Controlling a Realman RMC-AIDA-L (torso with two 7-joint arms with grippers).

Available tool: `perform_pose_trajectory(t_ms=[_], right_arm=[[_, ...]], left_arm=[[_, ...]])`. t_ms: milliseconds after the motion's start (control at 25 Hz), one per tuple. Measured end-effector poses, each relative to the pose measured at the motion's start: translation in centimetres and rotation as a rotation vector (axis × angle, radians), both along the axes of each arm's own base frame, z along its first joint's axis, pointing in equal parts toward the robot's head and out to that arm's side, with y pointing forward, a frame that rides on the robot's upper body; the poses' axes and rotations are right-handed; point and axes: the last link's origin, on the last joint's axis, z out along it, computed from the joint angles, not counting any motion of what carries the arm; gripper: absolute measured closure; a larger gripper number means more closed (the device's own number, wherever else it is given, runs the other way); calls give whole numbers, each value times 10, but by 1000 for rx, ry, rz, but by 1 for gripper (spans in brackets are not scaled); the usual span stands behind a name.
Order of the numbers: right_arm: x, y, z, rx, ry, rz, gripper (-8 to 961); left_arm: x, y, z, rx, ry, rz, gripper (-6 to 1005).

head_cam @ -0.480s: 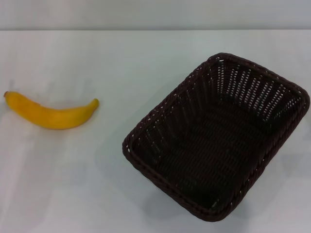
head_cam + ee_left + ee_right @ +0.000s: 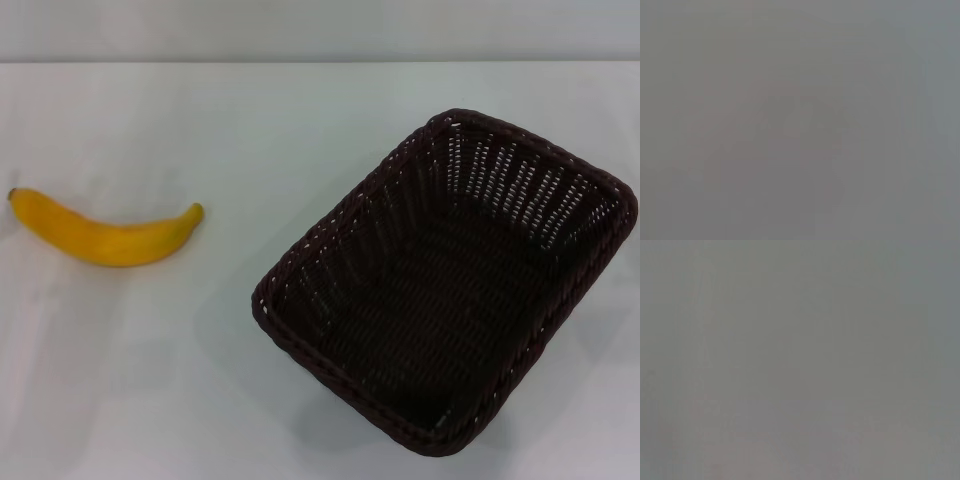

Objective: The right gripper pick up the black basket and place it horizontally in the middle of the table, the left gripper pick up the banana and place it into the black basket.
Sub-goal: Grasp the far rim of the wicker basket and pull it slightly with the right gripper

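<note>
From the head camera we saw the black basket (image 2: 445,285) lying skewed on the right side of the table (image 2: 200,380), its long side running diagonally, so by our judgement it had yet to be set horizontally in the middle. We found the banana (image 2: 105,232) well apart at the far left, outside the basket. Neither arm appeared there. Our left wrist camera gave only blank grey, and the right wrist camera likewise; we could not tell either gripper's pose or opening.

No readable text, labels, brands or numbers on anything in view.
</note>
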Motion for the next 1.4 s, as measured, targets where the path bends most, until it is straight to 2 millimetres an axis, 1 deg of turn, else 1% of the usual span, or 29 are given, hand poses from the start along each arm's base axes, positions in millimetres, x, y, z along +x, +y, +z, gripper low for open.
perform_pose_trajectory(t_ms=[80,240,320,360,400,440,520,600,640,680,840,1000,1080,1160,1280,1400], right_arm=[[-3,4,7,-52,0,35,308],[-16,23,37,-231,11,78,308],[-26,34,53,-321,17,73,309],[-35,41,60,-371,17,72,309],[-40,46,65,-408,19,67,309],[-52,54,73,-461,9,63,309],[-75,67,83,-574,-6,56,310],[-101,78,88,-698,-26,28,310],[-110,82,90,-740,-42,7,310],[-124,89,91,-799,-75,-36,310],[-172,105,88,-935,-228,-191,311],[-202,115,81,-1048,-340,-312,312],[-214,122,77,-1105,-361,-348,312],[-218,124,72,-1156,-364,-361,312],[-219,129,59,-1252,-356,-387,313],[-226,138,40,-1284,-379,-415,314]], left_arm=[[-1,0,2,5,7,1,118],[-3,-1,7,15,24,0,118],[-3,-1,9,17,28,-2,118],[-3,-1,10,17,31,-2,118],[-4,-1,11,17,34,-2,117],[-4,-1,13,19,39,-1,117],[-5,-1,15,22,48,-1,117],[-5,-1,15,20,49,0,117],[-5,-1,15,19,50,-1,117],[-5,-1,15,19,50,-2,117],[-6,-1,16,19,55,-2,117],[-5,-1,16,14,61,-7,117],[-4,0,15,9,62,-13,117],[-2,2,15,5,59,-21,117],[1,5,14,1,56,-32,117],[1,4,15,-10,71,-43,117]])
